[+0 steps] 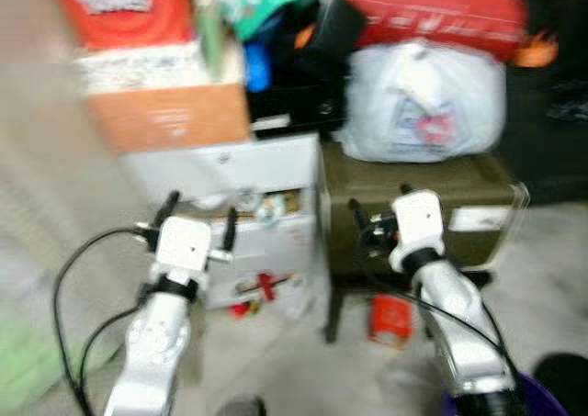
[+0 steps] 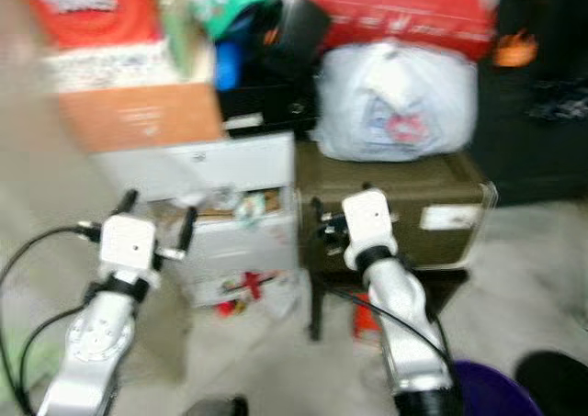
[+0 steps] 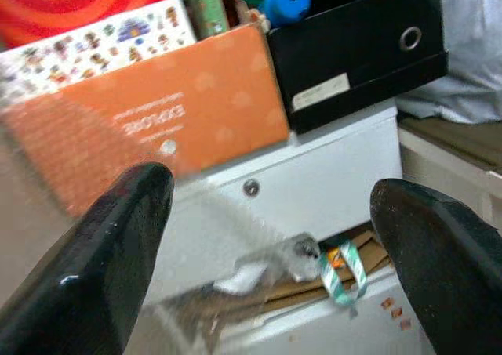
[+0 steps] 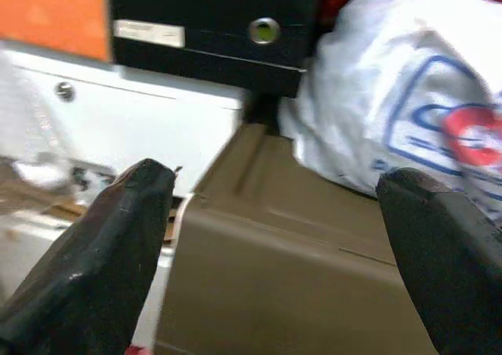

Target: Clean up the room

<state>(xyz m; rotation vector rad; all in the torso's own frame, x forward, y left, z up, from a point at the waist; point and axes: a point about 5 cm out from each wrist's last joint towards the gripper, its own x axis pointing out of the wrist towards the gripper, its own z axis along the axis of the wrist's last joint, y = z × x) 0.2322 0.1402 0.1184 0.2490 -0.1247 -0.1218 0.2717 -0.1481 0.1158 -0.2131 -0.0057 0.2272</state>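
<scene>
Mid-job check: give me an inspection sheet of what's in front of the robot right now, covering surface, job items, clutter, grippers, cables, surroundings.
Surface: pale floor; head views blurred.
Job's things: red item on the floor beneath the olive trunk; small red bits by the white drawer unit.
Clutter: orange box, black box, white plastic bag on the trunk; paper scraps in the open drawer.
Grippers: left gripper open, facing the drawers; right gripper open, facing the trunk; both empty.
Cables: black cable looping beside the left arm.
Surroundings: purple container at lower right.
</scene>
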